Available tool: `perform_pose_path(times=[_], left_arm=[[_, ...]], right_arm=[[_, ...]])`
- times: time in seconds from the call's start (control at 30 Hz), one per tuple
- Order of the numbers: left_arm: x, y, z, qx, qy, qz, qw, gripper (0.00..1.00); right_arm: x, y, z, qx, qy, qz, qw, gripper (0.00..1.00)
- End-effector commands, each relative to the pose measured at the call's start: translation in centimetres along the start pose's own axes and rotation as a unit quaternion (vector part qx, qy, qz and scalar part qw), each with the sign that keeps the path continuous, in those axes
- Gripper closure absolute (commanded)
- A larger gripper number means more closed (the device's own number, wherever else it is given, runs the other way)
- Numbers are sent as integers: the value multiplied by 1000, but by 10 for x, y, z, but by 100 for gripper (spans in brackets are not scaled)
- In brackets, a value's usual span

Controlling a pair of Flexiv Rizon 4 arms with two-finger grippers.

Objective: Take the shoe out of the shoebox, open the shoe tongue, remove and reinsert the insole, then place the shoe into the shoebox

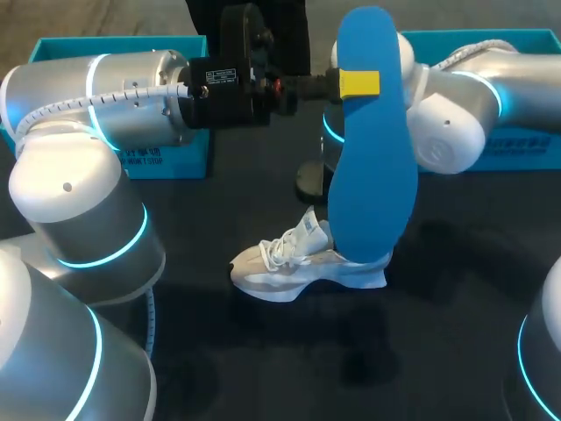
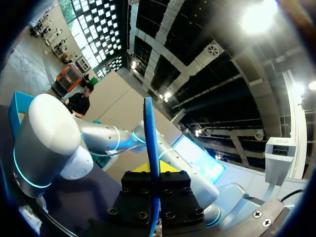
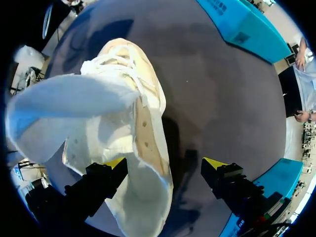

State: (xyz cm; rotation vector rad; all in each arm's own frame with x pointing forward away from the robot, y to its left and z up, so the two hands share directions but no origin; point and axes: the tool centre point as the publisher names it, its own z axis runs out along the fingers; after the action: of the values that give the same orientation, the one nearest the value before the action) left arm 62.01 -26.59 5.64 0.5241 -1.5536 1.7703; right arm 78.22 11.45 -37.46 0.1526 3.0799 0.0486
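My left gripper (image 1: pixel 359 83) is shut on a blue insole (image 1: pixel 372 149) and holds it upright, high above the table. In the left wrist view the insole (image 2: pixel 149 128) shows edge-on between the gripper's (image 2: pixel 154 197) black finger blocks. A white shoe (image 1: pixel 298 263) lies on the dark table under the insole, toe to the left. My right arm (image 1: pixel 456 114) comes in behind the insole, which hides its gripper in the head view. In the right wrist view the right gripper (image 3: pixel 163 165) stands open over the shoe (image 3: pixel 133 128), one finger on each side of its heel opening, the tongue lifted.
A teal shoebox (image 1: pixel 166 162) stands at the back left and another (image 1: pixel 526 145) at the back right. A dark round part of my right arm's wrist shows behind the shoe. The dark tabletop (image 1: pixel 421 351) stretches in front of the shoe.
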Motion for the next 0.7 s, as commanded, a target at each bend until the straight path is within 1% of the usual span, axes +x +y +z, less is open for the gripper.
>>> perform_pose_path(times=[0.03, 0.07, 0.1, 0.13, 0.27, 0.33, 0.37, 0.43, 0.47, 0.5, 0.53, 0.57, 0.6, 0.7], left_arm=[[0, 2, 0, 1, -1, 0, 1000, 100], [0, 2, 0, 1, -1, 0, 1000, 100], [0, 2, 0, 1, -1, 0, 1000, 100], [0, 2, 0, 1, -1, 0, 1000, 100], [0, 2, 0, 1, -1, 0, 1000, 100], [0, 2, 0, 1, -1, 0, 1000, 100], [0, 2, 0, 1, -1, 0, 1000, 100], [0, 2, 0, 1, -1, 0, 1000, 100], [0, 2, 0, 1, -1, 0, 1000, 100], [0, 2, 0, 1, -1, 0, 1000, 100], [0, 2, 0, 1, -1, 0, 1000, 100], [0, 2, 0, 1, -1, 0, 1000, 100], [0, 2, 0, 1, -1, 0, 1000, 100], [0, 2, 0, 1, -1, 0, 1000, 100]], right_arm=[[-3, 9, 11, 4, 6, 0, 1000, 15], [-2, 9, 11, 7, 8, 2, 1000, 40], [-2, 8, 13, 8, 8, 5, 1000, 54], [-2, 6, 14, 7, 10, 8, 1000, 58], [0, 1, 14, 12, 11, 14, 1000, 59], [1, -3, 14, 13, 12, 18, 1000, 65], [1, -3, 14, 13, 13, 18, 1000, 65], [2, -5, 13, 14, 12, 19, 1000, 62], [2, -6, 12, 15, 12, 20, 1000, 59], [2, -6, 10, 14, 11, 22, 1000, 53], [2, -7, 9, 11, 10, 24, 1000, 36], [2, -8, 8, 8, 9, 26, 1000, 5], [1, -8, 7, 7, 8, 28, 1000, 0], [0, -9, 6, 7, 7, 30, 1000, 0]])
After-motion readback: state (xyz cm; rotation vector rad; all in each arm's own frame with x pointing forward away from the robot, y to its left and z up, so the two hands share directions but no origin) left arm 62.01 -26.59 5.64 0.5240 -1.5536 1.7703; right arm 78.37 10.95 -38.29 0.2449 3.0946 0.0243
